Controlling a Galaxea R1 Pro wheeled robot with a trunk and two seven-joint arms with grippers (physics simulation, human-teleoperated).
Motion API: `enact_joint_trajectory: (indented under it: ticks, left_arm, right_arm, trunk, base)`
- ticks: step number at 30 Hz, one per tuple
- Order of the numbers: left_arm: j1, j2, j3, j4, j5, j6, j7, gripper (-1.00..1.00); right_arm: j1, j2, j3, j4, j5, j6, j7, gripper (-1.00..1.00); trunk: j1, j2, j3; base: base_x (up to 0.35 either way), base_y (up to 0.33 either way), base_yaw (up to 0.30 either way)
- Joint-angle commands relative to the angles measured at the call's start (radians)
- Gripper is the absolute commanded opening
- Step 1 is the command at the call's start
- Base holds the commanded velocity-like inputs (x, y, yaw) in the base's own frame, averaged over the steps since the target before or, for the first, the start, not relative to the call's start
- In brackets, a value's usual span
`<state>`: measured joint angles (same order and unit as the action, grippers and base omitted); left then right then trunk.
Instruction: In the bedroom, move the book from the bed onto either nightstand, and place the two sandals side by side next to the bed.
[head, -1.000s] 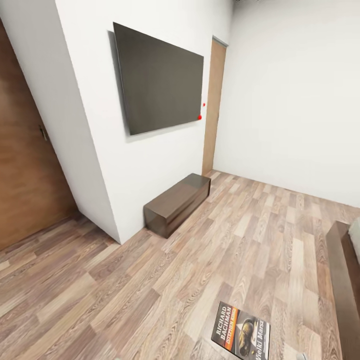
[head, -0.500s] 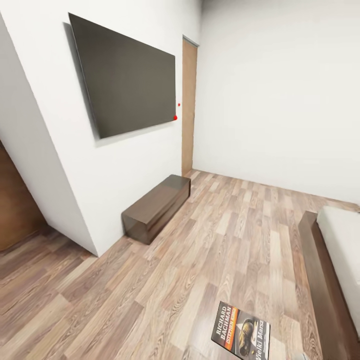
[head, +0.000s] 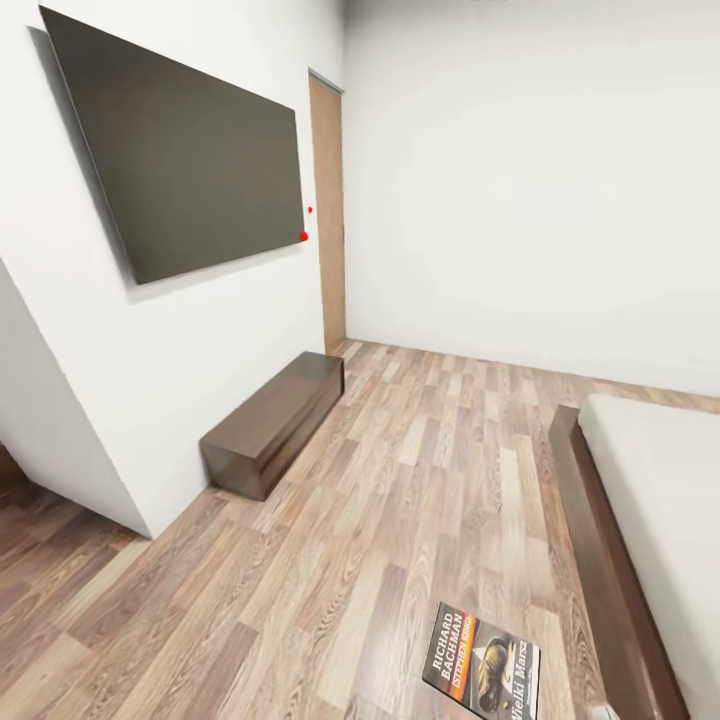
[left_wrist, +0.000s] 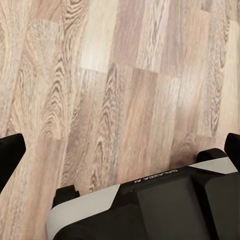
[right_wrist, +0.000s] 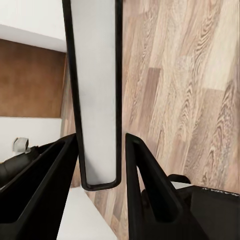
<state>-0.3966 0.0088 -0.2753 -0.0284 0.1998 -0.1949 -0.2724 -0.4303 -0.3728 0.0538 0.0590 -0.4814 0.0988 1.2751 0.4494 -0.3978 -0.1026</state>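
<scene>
At the lower edge of the head view we see the book (head: 482, 664), cover up, with the lettering "Richard Bachman" and an orange band readable on its dark cover. It appears over the wood-plank floor (head: 400, 520). In the right wrist view the book (right_wrist: 95, 95) shows edge-on as a thin pale slab with a dark rim, standing between the two dark fingers (right_wrist: 145, 185) of the right gripper (right_wrist: 100, 170). The fingers sit against both faces of the slab, so we read the right gripper as clamped on the book.

To the right in the head view lies the bed (head: 660, 500), with a pale mattress on a dark brown frame that runs along the floor.

On the left wall hangs a large dark television (head: 190, 150), with two small red dots near its lower right corner. Below it, against the wall, a low dark brown cabinet (head: 272, 422) rests on the floor. A narrow wooden door (head: 328, 215) stands in the corner beyond the television.

In the left wrist view the fingers (left_wrist: 11, 155) of the left gripper (left_wrist: 120, 150) sit at opposite edges of the picture, spread wide with nothing between them. Below them we see plank floor and part of the robot's dark and white base (left_wrist: 150, 205).
</scene>
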Motion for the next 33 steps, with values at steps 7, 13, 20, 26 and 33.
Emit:
enact_joint_trajectory:
  ticks: [7,13,20,26,33]
  left_arm:
    - [-0.001,0.000,-0.008,0.001,0.010,-0.003,-0.004,1.00]
    - [-0.001,0.000,-0.008,0.001,0.010,-0.003,-0.004,1.00]
    - [-0.001,0.000,-0.008,0.001,0.010,-0.003,-0.004,1.00]
    - [-0.001,0.000,-0.008,0.001,0.010,-0.003,-0.004,1.00]
    - [-0.001,0.000,-0.008,0.001,0.010,-0.003,-0.004,1.00]
  right_arm:
    - [-0.002,0.000,0.001,0.003,-0.009,0.010,0.004,-1.00]
    - [-0.002,0.000,0.001,0.003,-0.009,0.010,0.004,-1.00]
    - [-0.002,0.000,0.001,0.003,-0.009,0.010,0.004,-1.00]
    - [-0.002,0.000,0.001,0.003,-0.009,0.010,0.004,-1.00]
    - [-0.002,0.000,0.001,0.003,-0.009,0.010,0.004,-1.00]
  trunk:
    - [0.001,-0.002,-0.002]
    - [0.001,-0.002,-0.002]
    - [0.001,-0.002,-0.002]
    - [0.001,-0.002,-0.002]
    - [0.001,-0.002,-0.002]
  base:
    - [0.000,0.000,-0.275]
    - [0.000,0.000,-0.267]
    - [0.000,0.000,-0.265]
    - [0.000,0.000,-0.264]
    - [0.000,0.000,-0.264]
